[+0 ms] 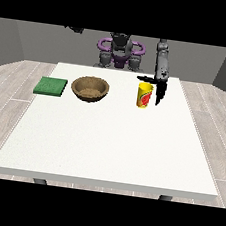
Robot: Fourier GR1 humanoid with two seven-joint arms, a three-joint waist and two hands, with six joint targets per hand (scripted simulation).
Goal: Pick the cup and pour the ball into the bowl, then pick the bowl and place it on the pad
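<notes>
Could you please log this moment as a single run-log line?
hand at view's right: open beside cup | bowl: untouched | pad: bare

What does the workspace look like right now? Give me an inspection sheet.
Surface: white table, level.
Job's things: yellow cup upright; brown bowl to the view's left of it; green pad further left, bare. Ball not visible.
Clutter: nothing seen.
Hands: hand at the view's right beside the cup, fingers pointing down, thumb reaching behind the cup; other hand raised at top left, fingers unclear.
Cables: nothing seen.
Surroundings: wood floor, grey walls.
</notes>
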